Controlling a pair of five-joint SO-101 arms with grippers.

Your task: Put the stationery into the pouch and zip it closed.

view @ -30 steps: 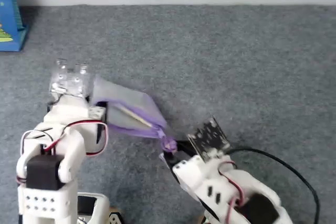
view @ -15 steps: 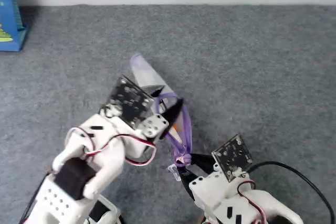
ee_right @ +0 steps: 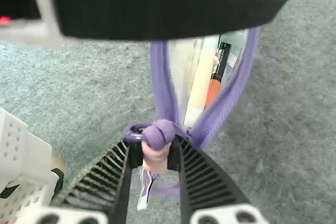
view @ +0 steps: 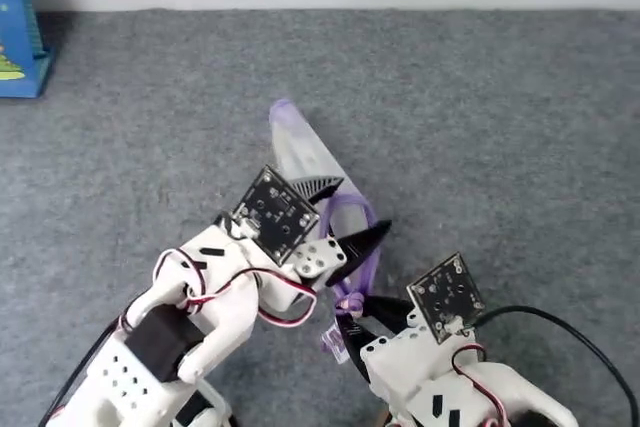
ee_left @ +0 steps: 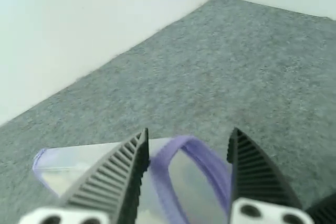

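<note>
The see-through pouch [view: 300, 152] with a purple zip is held up by its near end over the grey carpet, its length running away from the arms. My right gripper [view: 352, 312] is at its near end, shut on the purple knotted zip pull [ee_right: 156, 134]. Past the pull the zip gapes, and pens and an orange marker [ee_right: 212, 85] lie inside. My left gripper [view: 365, 204] hangs open over the pouch's middle, one finger on each side of the purple zip edge [ee_left: 181, 153]. In the right wrist view, a black finger [ee_right: 157, 3] of the left gripper crosses above the pouch.
A blue box [view: 15, 27] stands at the far left by the pale wall. Open grey carpet lies to the right of the pouch and beyond it.
The left arm swung from the left side to the middle and kept moving toward the right gripper. The pouch turned from pointing sideways to pointing away. The right gripper kept its hold.
</note>
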